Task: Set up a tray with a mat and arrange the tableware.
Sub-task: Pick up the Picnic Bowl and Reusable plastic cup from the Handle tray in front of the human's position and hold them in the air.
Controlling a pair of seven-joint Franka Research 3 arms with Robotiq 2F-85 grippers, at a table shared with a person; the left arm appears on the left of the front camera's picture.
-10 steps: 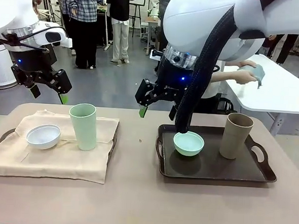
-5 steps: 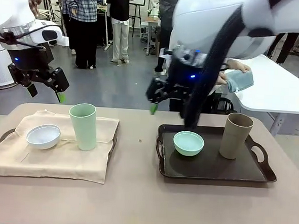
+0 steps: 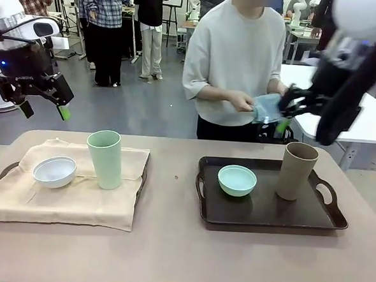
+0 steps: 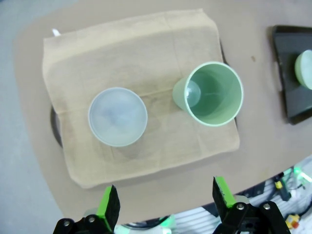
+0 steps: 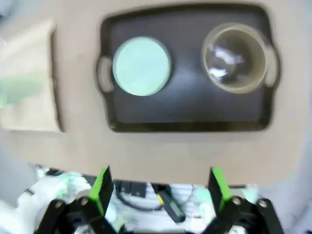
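bare table [image 3: 168, 255] between mat [image 3: 75, 206] and dark tray [image 3: 266, 214]; tall pale green cup [image 3: 104, 159] and tan cup [image 3: 296, 171] upright in the way

On the left half of my bench [image 3: 168, 255], a beige cloth mat [image 3: 75, 204] lies draped over a dark tray [image 3: 6, 168]. On the mat, a small white round bowl [image 3: 54, 171] sits to the left. A tall pale green handleless cup [image 3: 105, 159] stands just beside it on the right. On the right half lies a second dark tray with handles [image 3: 266, 213], with a mint green round bowl [image 3: 237, 180] in its left part and a tall tan-brown handleless cup [image 3: 296, 171] in its right part, the two apart.
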